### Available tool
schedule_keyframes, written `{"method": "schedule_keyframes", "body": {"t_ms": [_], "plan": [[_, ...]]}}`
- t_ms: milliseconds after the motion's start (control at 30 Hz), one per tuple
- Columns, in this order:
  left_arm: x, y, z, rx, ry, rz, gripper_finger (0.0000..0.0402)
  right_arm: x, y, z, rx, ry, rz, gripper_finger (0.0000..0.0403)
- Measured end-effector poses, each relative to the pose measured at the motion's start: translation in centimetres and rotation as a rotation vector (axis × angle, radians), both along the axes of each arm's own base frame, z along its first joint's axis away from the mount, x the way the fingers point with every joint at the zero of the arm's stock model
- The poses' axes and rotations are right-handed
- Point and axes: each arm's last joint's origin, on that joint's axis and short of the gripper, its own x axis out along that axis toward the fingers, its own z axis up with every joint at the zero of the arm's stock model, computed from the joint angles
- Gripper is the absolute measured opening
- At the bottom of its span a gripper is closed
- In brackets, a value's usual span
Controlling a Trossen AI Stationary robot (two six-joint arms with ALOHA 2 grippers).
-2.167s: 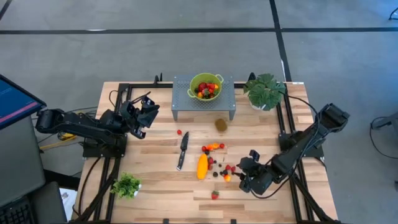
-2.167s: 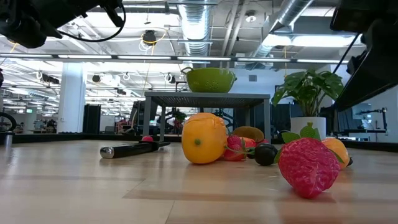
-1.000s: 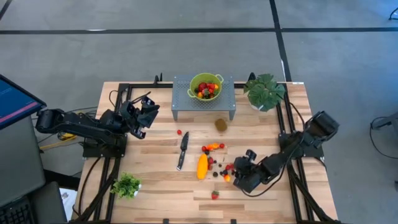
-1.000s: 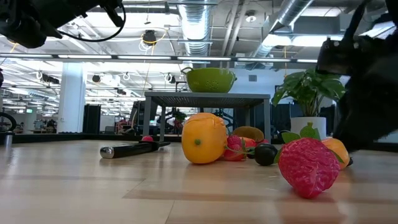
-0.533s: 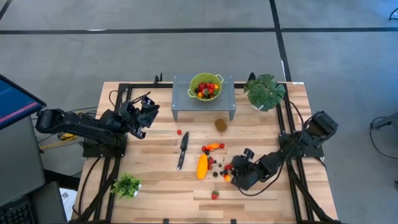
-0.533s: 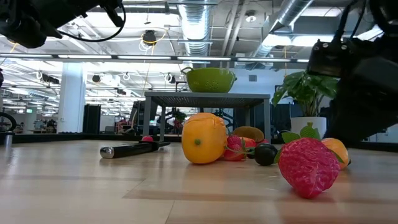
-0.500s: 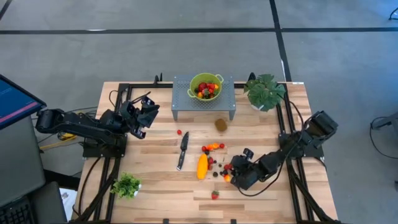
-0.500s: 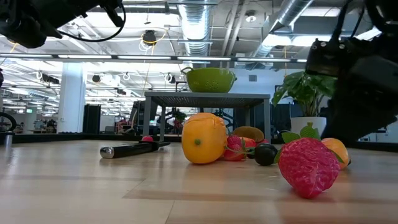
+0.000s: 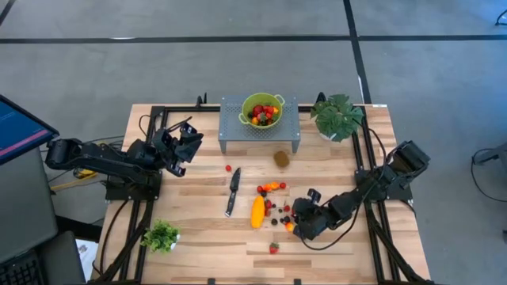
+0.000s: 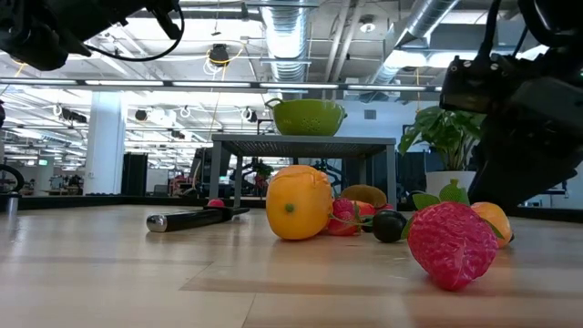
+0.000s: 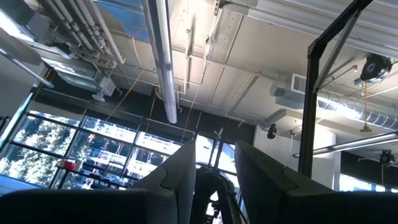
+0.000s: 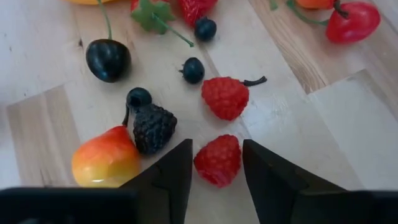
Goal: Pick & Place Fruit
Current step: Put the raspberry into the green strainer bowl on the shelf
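Small toy fruit lie scattered right of a long yellow-orange fruit (image 9: 257,211). My right gripper (image 12: 216,163) points down over them, open, one finger on either side of a red raspberry (image 12: 217,155) that rests on the table. I cannot tell whether the fingers touch it. Beside it lie a second raspberry (image 12: 225,98), a blackberry (image 12: 153,128) and an orange-red fruit (image 12: 106,165). A brown kiwi (image 9: 281,158) and a strawberry (image 9: 273,248) lie apart. My left gripper (image 9: 190,138) waits at the table's left, raised, slightly open (image 11: 216,171) and holding nothing.
A green bowl (image 9: 262,109) holding fruit stands on a grey rack (image 9: 238,134) at the far middle. A black-handled knife (image 9: 232,191) lies left of the fruit. A large plant (image 9: 338,115) stands far right, a small one (image 9: 161,235) near left.
My right gripper has crept toward the table's left, from beside the small fruit to over them. A raspberry by it has shifted slightly; the other fruit have not moved.
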Motion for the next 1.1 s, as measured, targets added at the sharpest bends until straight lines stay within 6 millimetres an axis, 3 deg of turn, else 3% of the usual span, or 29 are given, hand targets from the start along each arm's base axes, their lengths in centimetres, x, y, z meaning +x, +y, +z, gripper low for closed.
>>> {"method": "schedule_keyframes", "body": {"t_ms": [900,1100], "plan": [[0.0,0.0,0.0,0.002,0.0,-0.002,0.0106,-0.4,-0.3,-0.1,-0.011,0.044,-0.014,0.0088],[0.0,0.0,0.0,0.002,0.0,-0.002,0.0106,0.3,0.0,2.1,-0.031,-0.007,0.078,0.0094]]}}
